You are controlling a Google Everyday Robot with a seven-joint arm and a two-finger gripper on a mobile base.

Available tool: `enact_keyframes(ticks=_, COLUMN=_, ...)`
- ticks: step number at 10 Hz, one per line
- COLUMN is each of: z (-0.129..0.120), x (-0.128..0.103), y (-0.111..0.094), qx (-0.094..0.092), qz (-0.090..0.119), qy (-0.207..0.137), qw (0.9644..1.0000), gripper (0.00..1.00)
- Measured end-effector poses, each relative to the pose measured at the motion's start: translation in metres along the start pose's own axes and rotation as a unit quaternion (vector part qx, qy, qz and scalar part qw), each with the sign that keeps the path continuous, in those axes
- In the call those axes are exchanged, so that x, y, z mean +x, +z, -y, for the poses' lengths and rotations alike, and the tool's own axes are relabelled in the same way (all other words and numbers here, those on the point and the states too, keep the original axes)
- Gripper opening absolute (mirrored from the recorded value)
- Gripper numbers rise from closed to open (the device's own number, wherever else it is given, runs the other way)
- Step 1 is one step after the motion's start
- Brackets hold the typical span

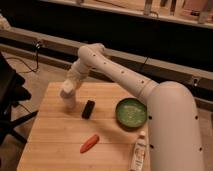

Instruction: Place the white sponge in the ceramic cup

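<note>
Camera view shows my arm reaching across to the far left part of the bench, with my claw pointing down just above a small white shape that I take to be the cup. Claw and cup run together into one pale mass, so I cannot tell whether my claw is wide, narrow or holding anything. The sponge is not something I can pick out: it may be in my claw, or already down in the cup, hidden by my wrist. No white sponge lies loose on the bench, so I judge the task to be at the placing step or just about there; what is left is to confirm the sponge is inside and lift away. As for containers, the cup's inside is hidden from me. The green bowl stands well apart to the right and looks empty apart from pale glints. Also on the bench are a black block, an orange carrot-like piece and a labelled bottle.
</note>
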Motion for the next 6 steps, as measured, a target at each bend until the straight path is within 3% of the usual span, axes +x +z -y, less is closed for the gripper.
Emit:
enact_keyframes(ticks=2, z=0.018, x=-0.022, y=0.015, qx=-0.011, qz=0.003, qy=-0.025, qw=0.9996, gripper=0.75)
enact_keyframes(ticks=4, z=0.019, x=-0.020, y=0.016, qx=-0.013, qz=-0.004, qy=-0.025, qw=0.9996, gripper=0.80)
enact_keyframes(ticks=6, z=0.008, x=-0.002, y=0.005, qx=-0.008, qz=-0.018, qy=-0.013, qw=0.9997, gripper=0.80)
